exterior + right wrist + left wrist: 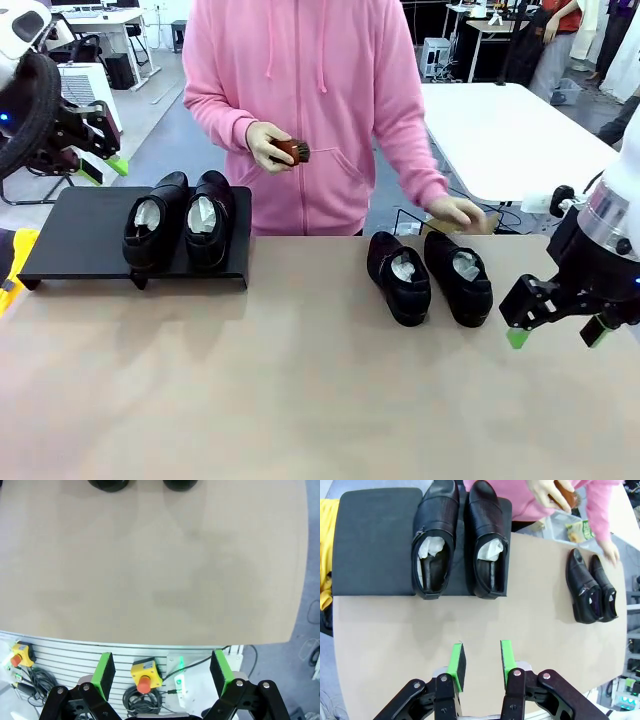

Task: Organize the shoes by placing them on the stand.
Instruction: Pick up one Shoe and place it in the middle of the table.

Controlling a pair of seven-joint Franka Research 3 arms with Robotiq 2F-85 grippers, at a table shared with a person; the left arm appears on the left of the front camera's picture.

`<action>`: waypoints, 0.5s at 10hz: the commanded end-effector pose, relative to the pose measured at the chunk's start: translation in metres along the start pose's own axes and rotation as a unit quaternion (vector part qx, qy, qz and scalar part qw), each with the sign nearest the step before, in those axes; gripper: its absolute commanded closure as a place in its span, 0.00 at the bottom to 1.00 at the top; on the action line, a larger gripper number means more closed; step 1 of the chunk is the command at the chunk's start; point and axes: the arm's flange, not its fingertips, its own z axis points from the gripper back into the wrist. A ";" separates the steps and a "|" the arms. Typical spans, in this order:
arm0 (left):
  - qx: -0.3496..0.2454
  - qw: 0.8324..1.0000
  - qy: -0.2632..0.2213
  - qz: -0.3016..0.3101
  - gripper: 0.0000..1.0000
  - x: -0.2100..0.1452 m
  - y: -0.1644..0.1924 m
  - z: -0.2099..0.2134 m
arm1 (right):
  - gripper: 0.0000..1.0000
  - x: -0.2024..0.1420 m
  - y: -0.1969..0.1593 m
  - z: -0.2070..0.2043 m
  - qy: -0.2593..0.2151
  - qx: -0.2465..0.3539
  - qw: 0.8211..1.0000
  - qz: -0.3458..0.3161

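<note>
- The right gripper (557, 334) is hanging low over the table (300, 400), fingers spread wide and gripping nothing.
- The loose pair of shoes (400, 280) is lying just to its left, side by side, long axes running from the robot's side toward the person. The toes are pointing toward the person.
- This arm is sitting much nearer that pair than the other arm is.
- A person's hand (455, 212) is resting just behind the pair, and the other hand is holding a brush (292, 152).
- The left gripper (481, 652) is hovering half open and empty, facing the stand (370, 545).
- The shelved shoes (436, 540) are filling the stand's right half, leaving its left half bare.
</note>
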 end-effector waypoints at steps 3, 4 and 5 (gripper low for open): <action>-0.007 1.000 -0.001 0.000 0.60 0.001 0.001 0.001 | 0.00 -0.001 0.001 0.001 -0.001 0.001 1.000 0.002; -0.007 1.000 -0.001 0.000 0.60 0.001 0.001 0.001 | 0.00 -0.001 0.001 0.001 -0.001 0.001 1.000 0.002; -0.007 1.000 -0.001 0.000 0.60 0.001 0.001 0.001 | 0.00 -0.001 0.001 0.001 -0.001 0.001 1.000 0.002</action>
